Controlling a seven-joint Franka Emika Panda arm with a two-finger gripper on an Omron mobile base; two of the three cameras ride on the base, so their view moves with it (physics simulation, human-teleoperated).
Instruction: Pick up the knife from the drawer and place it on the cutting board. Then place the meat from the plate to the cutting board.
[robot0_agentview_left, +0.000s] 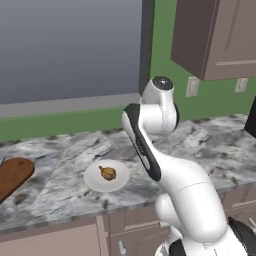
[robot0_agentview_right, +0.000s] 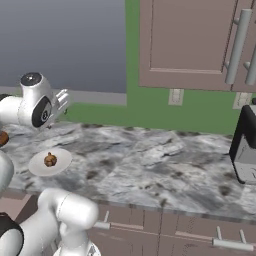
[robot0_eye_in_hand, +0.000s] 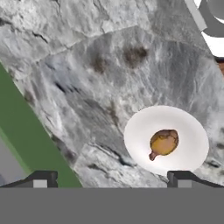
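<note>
The small white plate (robot0_agentview_left: 95, 182) sits near the front of the marble counter with the golden-brown meat (robot0_agentview_left: 107, 173) on it. The hand view looks down on the same plate (robot0_eye_in_hand: 192, 144) and meat (robot0_eye_in_hand: 164, 142). My gripper (robot0_eye_in_hand: 111, 179) hangs above the counter just beside the plate, open, its fingertips wide apart and nothing between them. The rounded end of the dark reddish-brown cutting board (robot0_agentview_left: 12, 175) lies at the far left of the counter. A drawer under the counter at the left stands open. The knife is out of view.
A black appliance (robot0_agentview_right: 245, 150) stands at the right end of the counter. Wall cabinets (robot0_agentview_right: 200, 40) hang above it, with outlets on the green wall (robot0_agentview_right: 175, 96). A window (robot0_agentview_left: 70, 45) spans the back left. My arm's elbow (robot0_agentview_left: 150, 150) rises over the counter edge.
</note>
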